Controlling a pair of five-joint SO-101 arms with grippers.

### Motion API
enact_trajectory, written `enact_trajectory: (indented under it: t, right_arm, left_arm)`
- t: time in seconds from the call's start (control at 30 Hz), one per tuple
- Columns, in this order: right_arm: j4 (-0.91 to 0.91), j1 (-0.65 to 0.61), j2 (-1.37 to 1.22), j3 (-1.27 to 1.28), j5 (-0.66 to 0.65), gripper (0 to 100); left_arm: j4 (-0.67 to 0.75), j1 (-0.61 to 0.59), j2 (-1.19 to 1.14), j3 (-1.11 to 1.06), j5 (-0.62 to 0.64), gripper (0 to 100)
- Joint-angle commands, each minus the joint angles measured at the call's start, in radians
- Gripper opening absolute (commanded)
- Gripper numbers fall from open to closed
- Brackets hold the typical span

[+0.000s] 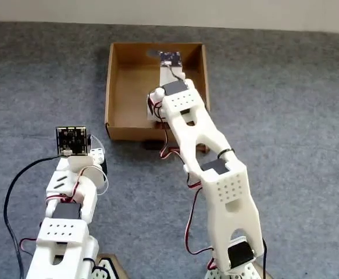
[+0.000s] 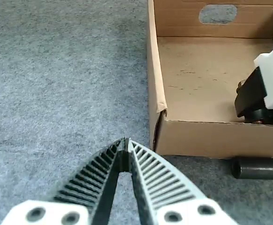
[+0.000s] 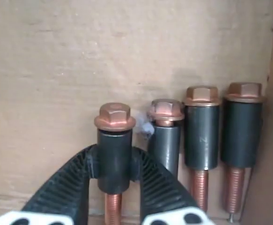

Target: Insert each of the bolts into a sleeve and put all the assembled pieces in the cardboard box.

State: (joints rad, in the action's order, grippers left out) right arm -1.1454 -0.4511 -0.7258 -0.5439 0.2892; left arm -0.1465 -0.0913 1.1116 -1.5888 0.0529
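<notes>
Grey carpet (image 1: 285, 116) underfoot. Right gripper (image 3: 114, 157) clenched on sleeve (image 3: 114, 176) with bolt (image 3: 114, 117) seated, inside cardboard box (image 1: 131, 87). Three assembled pieces (image 3: 202, 136) just beside. Left gripper (image 2: 125, 145) closed, empty, outside box. Loose sleeve (image 2: 257, 168) on carpet by box wall.

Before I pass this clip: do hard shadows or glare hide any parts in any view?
High view: even light, soft shadow inside the cardboard box. Right wrist view: mild sheen on the bolt heads; the held sleeve in the right gripper reads plainly. Left wrist view: no glare; the loose sleeve outside the box shows dark against the carpet.
</notes>
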Motion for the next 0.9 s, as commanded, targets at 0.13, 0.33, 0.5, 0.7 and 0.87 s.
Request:
enact_trajectory:
  t: [0.13, 0.33, 0.5, 0.7, 0.87]
  right_arm:
    - [-0.012, 0.03, 0.019, -0.051, 0.012, 0.7]
    - [-0.005, 0.018, 0.019, -0.053, 0.012, 0.7]
    - [-0.005, -0.019, 0.022, -0.064, 0.012, 0.7]
    - [0.039, -0.031, 0.016, -0.044, 0.012, 0.7]
    - [0.09, -0.004, -0.038, -0.015, 0.012, 0.7]
  left_arm:
    - [0.023, -0.005, 0.016, 0.005, 0.006, 1]
    - [0.023, -0.005, 0.016, 0.005, 0.006, 1]
    - [0.023, -0.005, 0.016, 0.005, 0.006, 1]
    - [0.023, -0.005, 0.016, 0.005, 0.006, 1]
    - [0.023, -0.005, 0.016, 0.005, 0.006, 1]
